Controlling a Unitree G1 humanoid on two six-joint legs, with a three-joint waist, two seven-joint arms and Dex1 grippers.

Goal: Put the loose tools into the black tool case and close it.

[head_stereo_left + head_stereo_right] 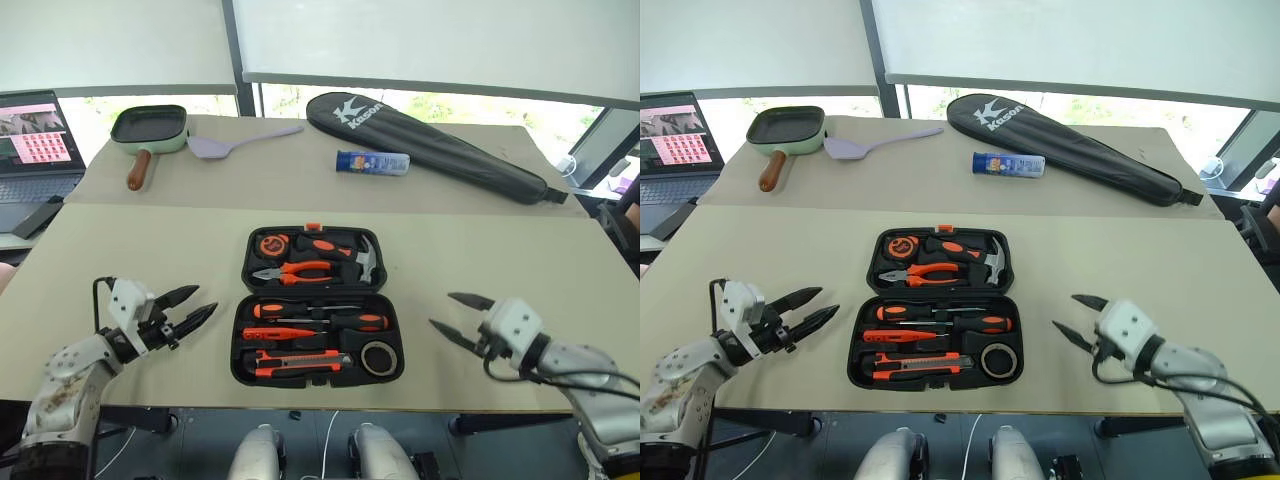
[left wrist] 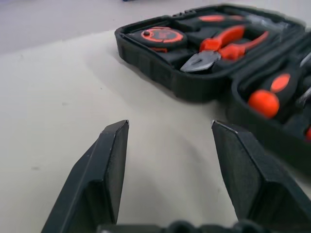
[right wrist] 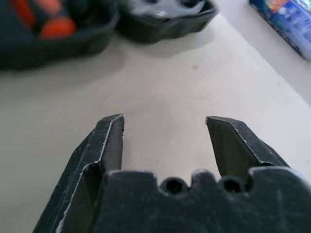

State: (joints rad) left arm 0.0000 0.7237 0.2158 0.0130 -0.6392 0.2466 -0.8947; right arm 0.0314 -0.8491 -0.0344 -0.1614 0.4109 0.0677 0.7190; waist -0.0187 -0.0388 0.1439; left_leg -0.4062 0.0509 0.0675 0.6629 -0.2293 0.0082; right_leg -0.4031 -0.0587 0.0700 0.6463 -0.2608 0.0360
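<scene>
1. Two grippers flank the black tool case point(image 1: 317, 305), which lies open on the near table point(image 1: 520, 250). We see the left gripper point(image 1: 194, 308) off its left edge and the right gripper point(image 1: 450, 315) off its right edge, neither touching it.
2. Tool state: both grippers have their fingers spread with nothing between them. The wrist views show bare tabletop in each gap.
3. Loose tools, as we read them, already sit in the near half of the case: two long screwdrivers point(image 1: 320, 318), the small tester pen point(image 1: 285, 333), the utility knife point(image 1: 300, 362) and the tape roll point(image 1: 377, 357) at the near right corner. The far half holds the pliers point(image 1: 295, 271) and the hammer point(image 1: 358, 256).
4. We judge the loading done; closing remains.
5. Key relation: the hinge runs left to right across the middle of the case, between the two halves. The far half, with its orange latch point(image 1: 313, 227) on the far edge, must swing toward the robot over the near half.
6. That far edge lies ahead of both grippers and between them. The two arms look about equally near, so either, or both together, could lift it.
7. Risk: we expect the pliers or hammer could slip from their slots as the lid tips.
</scene>
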